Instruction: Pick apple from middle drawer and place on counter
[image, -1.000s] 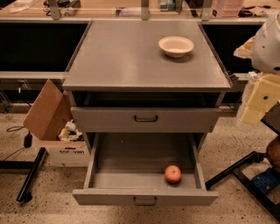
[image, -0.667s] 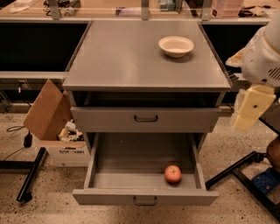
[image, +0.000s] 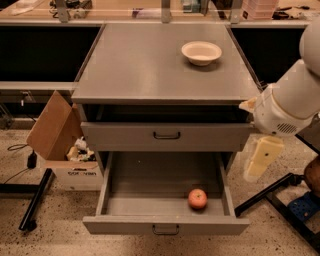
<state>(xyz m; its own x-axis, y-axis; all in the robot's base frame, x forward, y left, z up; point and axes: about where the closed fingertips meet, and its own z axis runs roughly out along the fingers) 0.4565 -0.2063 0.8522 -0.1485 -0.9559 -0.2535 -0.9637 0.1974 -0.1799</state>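
The apple (image: 197, 198), small and red-orange, lies on the floor of the open middle drawer (image: 150, 186), near its front right corner. The drawer is pulled far out and its front bears a small dark handle. Above it spreads the grey counter (image: 150, 65). My gripper (image: 261, 159) hangs pale yellow from the white arm at the cabinet's right side. It is level with the gap between the two drawers, to the right of the apple and above it, holding nothing that shows.
A cream-white bowl (image: 201, 52) sits on the counter's far right part. The upper drawer (image: 166, 135) stands slightly pulled out. An open cardboard box (image: 62, 150) and a black stand leg (image: 34, 202) are on the floor at the left. Black stand legs (image: 280, 197) lie at the right.
My arm and gripper have moved left and down, from the right edge of the view to close beside the cabinet's right side. The apple and drawers have not moved.
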